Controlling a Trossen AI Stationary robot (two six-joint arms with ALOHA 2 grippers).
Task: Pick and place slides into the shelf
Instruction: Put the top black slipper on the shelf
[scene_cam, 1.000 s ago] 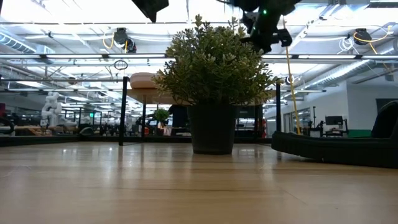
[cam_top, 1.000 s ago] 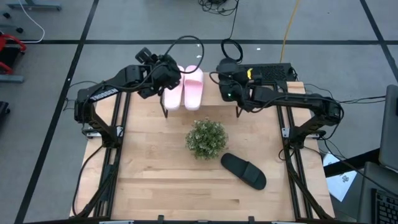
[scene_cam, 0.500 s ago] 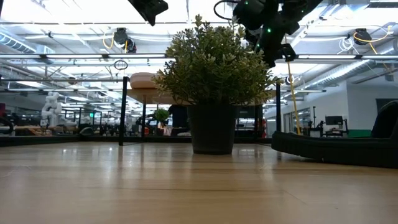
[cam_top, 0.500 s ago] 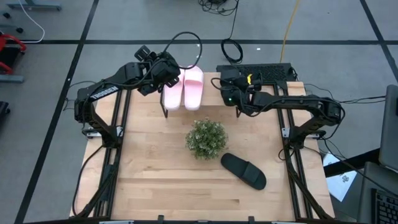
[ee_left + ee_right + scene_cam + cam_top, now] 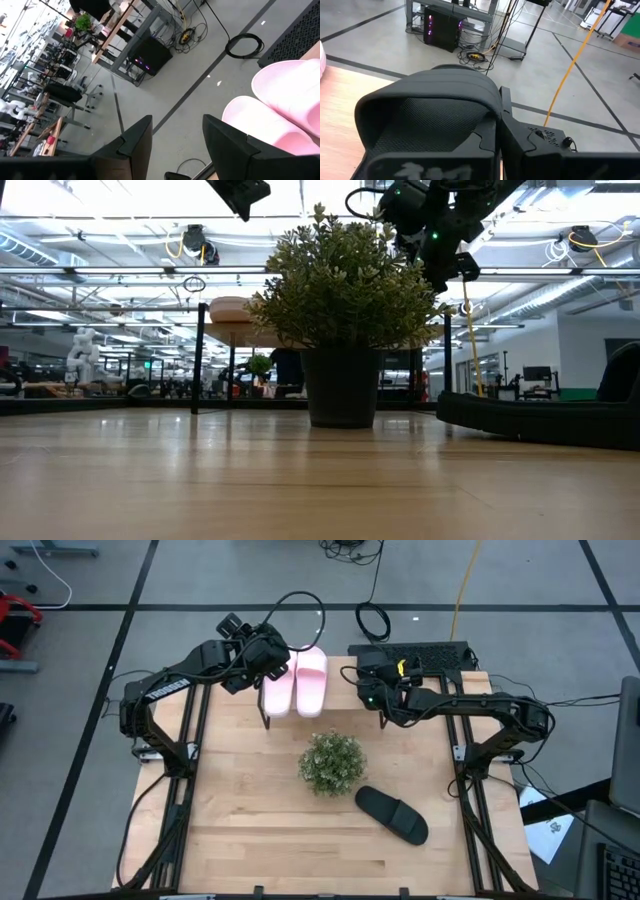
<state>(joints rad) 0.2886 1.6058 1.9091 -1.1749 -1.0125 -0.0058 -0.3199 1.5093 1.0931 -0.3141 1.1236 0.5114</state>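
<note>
Pale pink slides [image 5: 296,680] lie side by side on the shelf [image 5: 350,683] at the worktop's [image 5: 250,810] far edge, where the left gripper [image 5: 272,662] hovers beside them, fingers [image 5: 135,145] spread and empty. The right gripper [image 5: 368,683], over the shelf's other end, has its fingers clenched on a black slide [image 5: 435,110]. Another black slide [image 5: 392,813] lies on the worktop near the plant [image 5: 332,762].

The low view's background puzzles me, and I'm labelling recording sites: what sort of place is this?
Probably a robotics lab or workshop in an open industrial hall: a white robot arm at a far bench, exposed ceiling beams with strip lights, and cables lying across a grey floor marked with tape lines.
</note>
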